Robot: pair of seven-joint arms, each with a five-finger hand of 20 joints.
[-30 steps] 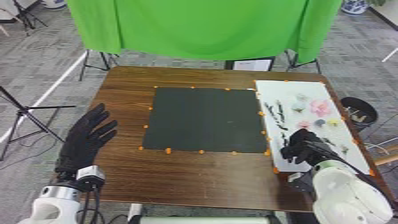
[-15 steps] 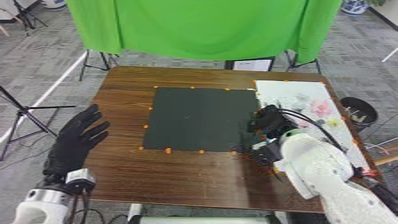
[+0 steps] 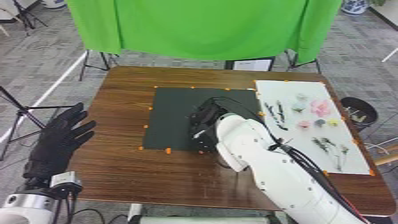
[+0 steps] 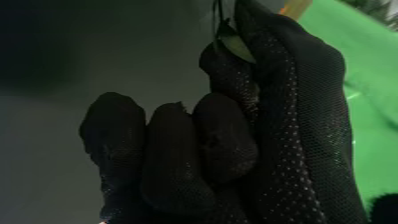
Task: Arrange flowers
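Over the black mat (image 3: 173,120) is my right hand (image 3: 206,120), its back mostly toward the head camera. In the right wrist view my right hand (image 4: 293,100) has its fingers curled, and a thin stem with a small green leaf (image 4: 234,47) is pinched near its fingertips. The stem's far end is hidden. On the white board (image 3: 270,89) lie a pink flower (image 3: 320,107), a yellow flower (image 3: 334,122), a pale blue flower (image 3: 298,106), dark leafy sprigs (image 3: 280,117) and thin green sprigs (image 3: 333,149). My left hand (image 3: 55,142) is at the table's left side, fingers straight.
Orange markers line the mat and the board. A dark bin (image 3: 359,111) stands beyond the table's right edge. Behind the far edge hangs a green cloth (image 3: 204,30), with a framed sheet (image 3: 250,65) below it. Brown table (image 3: 133,175) surrounds the mat.
My right hand has moved left from the white board to above the black mat. My left hand has shifted slightly left and toward the near edge.
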